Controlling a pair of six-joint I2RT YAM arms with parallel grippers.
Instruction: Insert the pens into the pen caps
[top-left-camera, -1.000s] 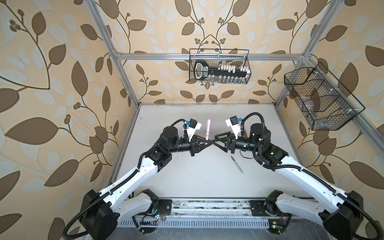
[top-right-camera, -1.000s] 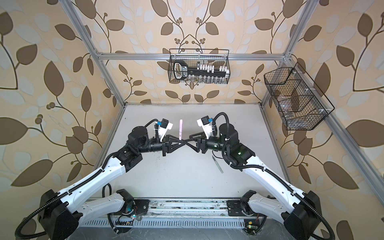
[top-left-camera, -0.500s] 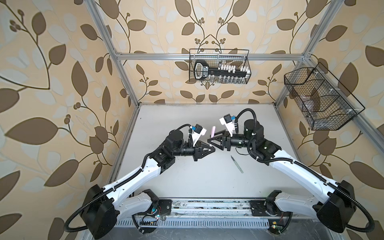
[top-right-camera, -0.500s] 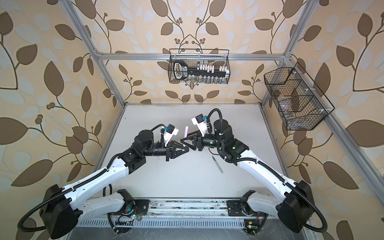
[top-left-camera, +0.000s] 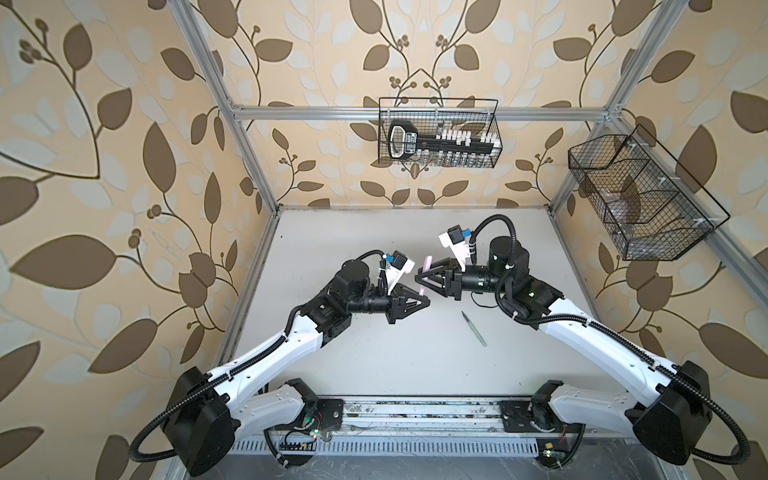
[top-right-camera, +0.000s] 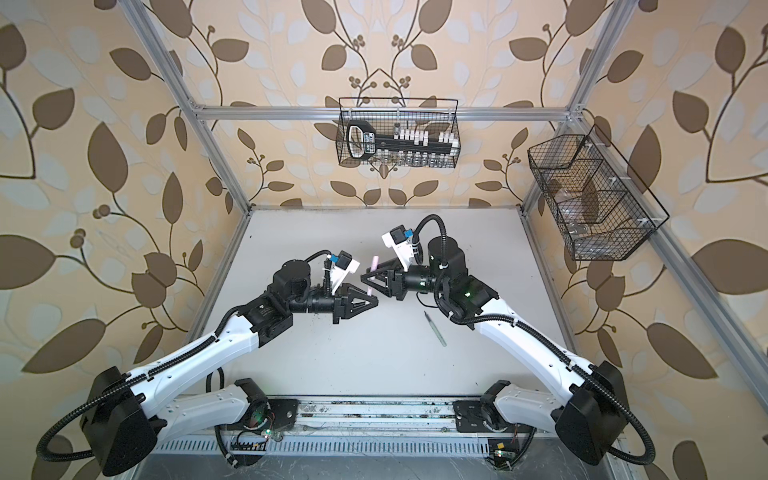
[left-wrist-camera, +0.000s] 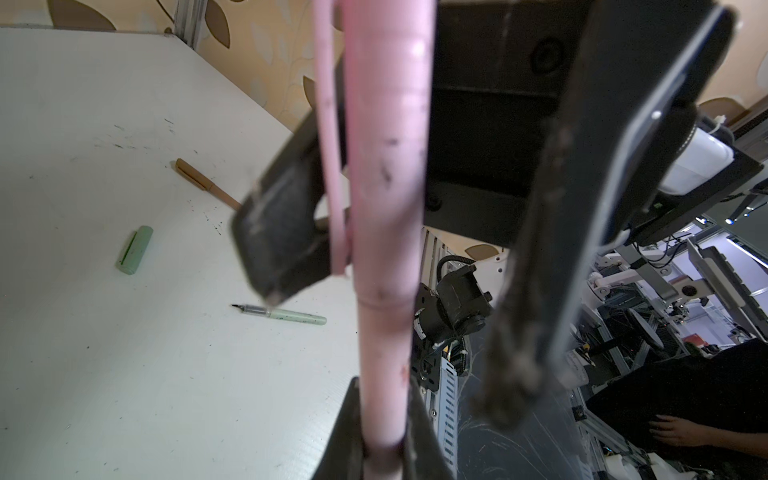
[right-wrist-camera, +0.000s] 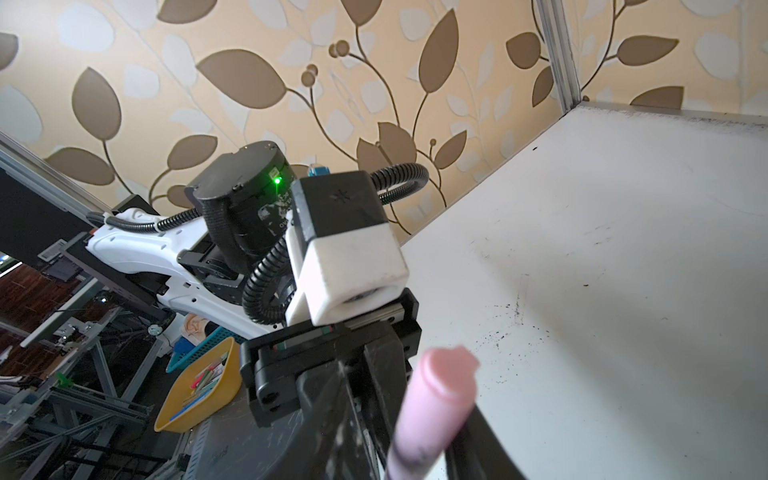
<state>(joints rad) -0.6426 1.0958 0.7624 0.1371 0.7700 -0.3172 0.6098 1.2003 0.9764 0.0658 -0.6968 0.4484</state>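
The left fingers (left-wrist-camera: 345, 436) are closed narrow on the uncapped end of the pink pen (left-wrist-camera: 382, 357), one finger on each side of the barrel. They hold it in the air above the middle of the bench (top-left-camera: 332, 232). The pink cap (left-wrist-camera: 386, 145) sits on the pen's other end, its rim making a seam round the barrel and its clip running along one side.

The right fingers (left-wrist-camera: 274, 232) stand apart astride that cap. One pad is right by the clip, touching or just short of it, I cannot tell which. The other finger stands clear, with a visible gap. The cap lies between them, not clamped from both sides.

In both top views the two arms meet tip to tip, and the cap (top-left-camera: 427, 264) (top-right-camera: 374, 262) pokes out past the right fingers toward the back edge.

The green pen (top-left-camera: 473, 329) (top-right-camera: 435, 330) lies flat on the bench, a little right of the middle. Its bare dark tip points toward the back edge, well apart from all the fingers.

The left wrist view shows the green cap (left-wrist-camera: 135, 249) lying alone, apart from its pen. The brown pen (left-wrist-camera: 222, 195), with the brown cap (left-wrist-camera: 191, 172) on it, lies near a bench edge below the wall, partly hidden behind a right finger.
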